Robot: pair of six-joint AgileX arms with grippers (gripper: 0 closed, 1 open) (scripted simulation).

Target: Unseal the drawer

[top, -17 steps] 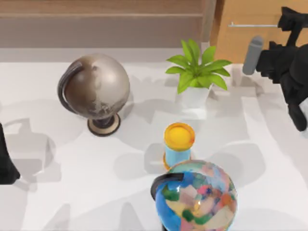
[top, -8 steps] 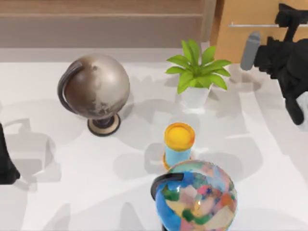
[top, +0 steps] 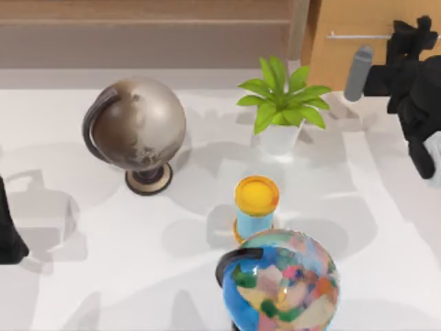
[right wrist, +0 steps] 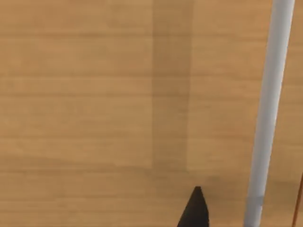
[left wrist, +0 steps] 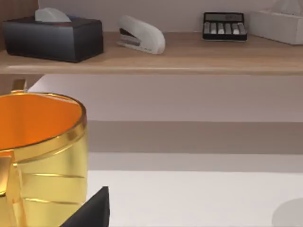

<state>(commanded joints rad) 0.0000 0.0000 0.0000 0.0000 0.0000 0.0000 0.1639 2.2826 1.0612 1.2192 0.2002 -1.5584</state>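
One arm near: right gripper at drawer front, right of plant, nearly on handle. Bar's long axis horizontal across front, just beyond fingertips. Finger spread: cannot tell. Left arm parked far from drawer.

Bright, even light; soft overlapping grey shadows spread across the white table, no glare

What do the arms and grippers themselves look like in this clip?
Both arms are matte black and blocky, with no visible markings or cables. The right arm carries a grey cylinder on its side and ends in black fingers. The left arm is a plain black form.
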